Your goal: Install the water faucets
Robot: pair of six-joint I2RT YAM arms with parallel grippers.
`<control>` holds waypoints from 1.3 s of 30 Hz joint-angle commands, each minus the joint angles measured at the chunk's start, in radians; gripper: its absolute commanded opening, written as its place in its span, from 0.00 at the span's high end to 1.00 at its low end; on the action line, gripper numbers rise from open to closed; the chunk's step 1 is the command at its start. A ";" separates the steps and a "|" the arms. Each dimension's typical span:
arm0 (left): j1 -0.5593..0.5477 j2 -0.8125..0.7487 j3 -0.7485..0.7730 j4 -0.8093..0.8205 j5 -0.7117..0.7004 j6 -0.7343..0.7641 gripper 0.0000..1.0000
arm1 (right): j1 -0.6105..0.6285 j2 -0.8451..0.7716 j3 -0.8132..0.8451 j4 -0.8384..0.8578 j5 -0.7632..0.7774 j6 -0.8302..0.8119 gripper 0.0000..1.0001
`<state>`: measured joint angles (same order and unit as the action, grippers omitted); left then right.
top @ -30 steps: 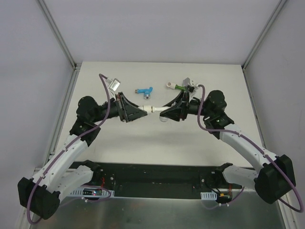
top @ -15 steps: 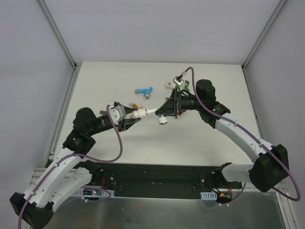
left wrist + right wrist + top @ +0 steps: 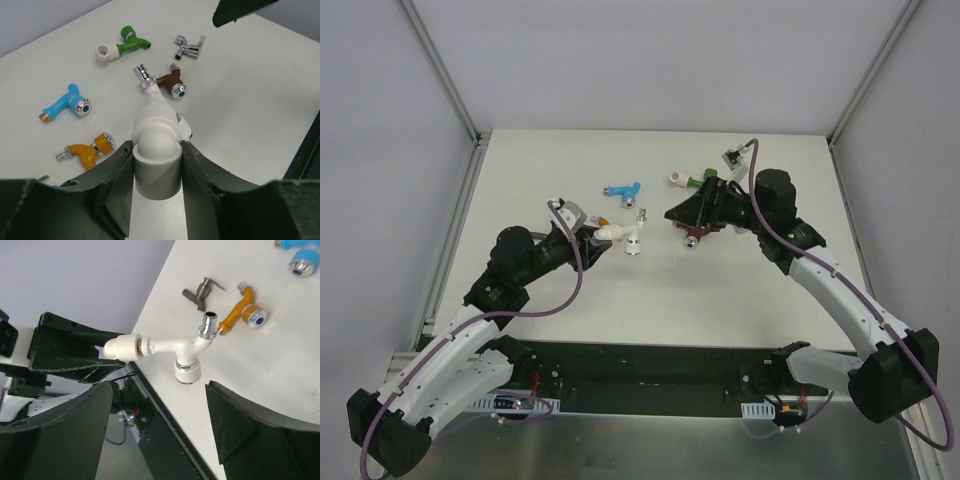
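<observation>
My left gripper (image 3: 157,150) is shut on a short white pipe fitting (image 3: 157,170), and the white faucet (image 3: 156,107) stands screwed into that fitting. The top view shows the white faucet (image 3: 629,237) sticking out to the right of the left gripper (image 3: 590,243), well above the table. My right gripper (image 3: 682,218) is open and holds nothing, a little to the right of that faucet. Its fingers (image 3: 65,430) frame the white faucet (image 3: 187,352) and its fitting (image 3: 122,347). Brown (image 3: 172,83), green (image 3: 132,42), grey (image 3: 191,46), blue (image 3: 64,103) and orange (image 3: 87,151) faucets lie on the table.
The green faucet has its own white fitting (image 3: 104,51) on one end. The brown faucet (image 3: 692,238) lies just under the right gripper, and the blue one (image 3: 622,190) lies farther back. Grey walls with metal frame posts (image 3: 440,65) enclose the white table (image 3: 740,290).
The right gripper has opened, let go of the white faucet and drawn back to the right. The left gripper, still shut on the fitting, has shifted slightly left with the faucet.
</observation>
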<state>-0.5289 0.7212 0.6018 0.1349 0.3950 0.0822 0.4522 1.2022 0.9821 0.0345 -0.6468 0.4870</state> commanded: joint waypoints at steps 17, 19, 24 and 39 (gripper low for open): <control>0.122 0.047 0.246 -0.212 0.016 -0.778 1.00 | 0.201 -0.205 -0.295 0.278 0.173 -1.034 0.01; 0.151 0.086 0.271 -0.204 0.102 -0.829 1.00 | 0.223 -0.196 -0.295 0.291 0.206 -1.071 0.01; 0.175 0.110 0.303 -0.176 0.180 -0.906 1.00 | 0.299 -0.175 -0.326 0.392 0.314 -1.195 0.01; 0.178 0.155 0.300 -0.095 0.286 -1.039 1.00 | 0.427 -0.026 -0.330 0.645 0.426 -1.337 0.02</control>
<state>-0.3450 0.8753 0.8749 -0.0826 0.5758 -0.8917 0.8532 1.1637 0.6518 0.5037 -0.2039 -0.8074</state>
